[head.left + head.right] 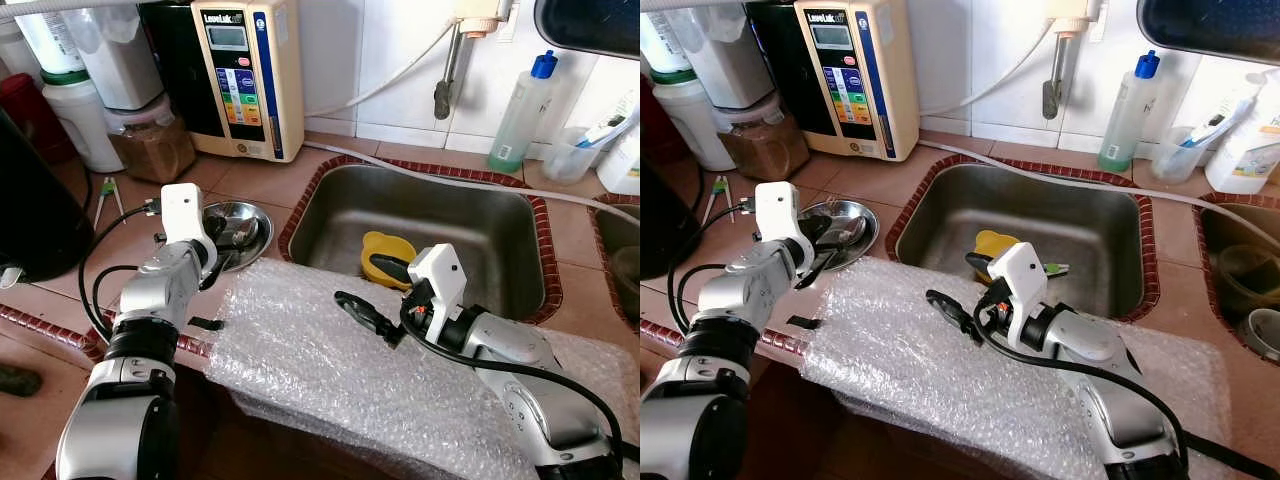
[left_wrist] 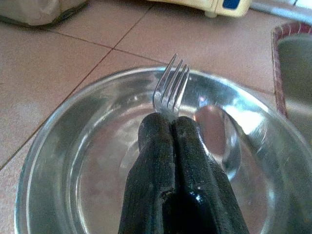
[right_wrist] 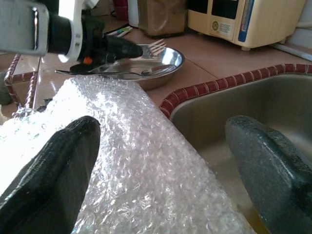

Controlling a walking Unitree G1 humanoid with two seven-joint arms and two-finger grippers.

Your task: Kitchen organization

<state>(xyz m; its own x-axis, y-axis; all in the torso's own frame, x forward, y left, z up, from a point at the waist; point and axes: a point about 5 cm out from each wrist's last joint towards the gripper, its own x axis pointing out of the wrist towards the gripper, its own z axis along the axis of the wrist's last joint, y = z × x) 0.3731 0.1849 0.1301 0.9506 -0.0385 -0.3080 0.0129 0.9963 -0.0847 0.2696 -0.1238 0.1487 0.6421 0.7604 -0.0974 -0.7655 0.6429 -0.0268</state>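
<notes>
The left gripper [image 2: 173, 124] hangs over a steel bowl [image 1: 255, 235] on the tiled tabletop [image 1: 250, 180], just left of the sink [image 1: 520, 290]; its jaws are pressed together on the handle of a fork [image 2: 171, 90], whose tines jut out above the bowl's far rim. A spoon [image 3: 122, 73] lies across the bowl beside it. The right gripper [image 1: 385, 290] hovers with its jaws wide apart and holding nothing, above the sheet of bubble wrap [image 1: 330, 370] that covers the tabletop's front edge, at the sink's near rim. In the sink lies a yellow dish [image 1: 385, 255]. Along the back wall stand a cream water appliance [image 1: 245, 75], jars [image 1: 150, 135] near the tabletop's back left corner, and a green bottle with a blue cap [image 1: 522, 110] behind the sink to its right
</notes>
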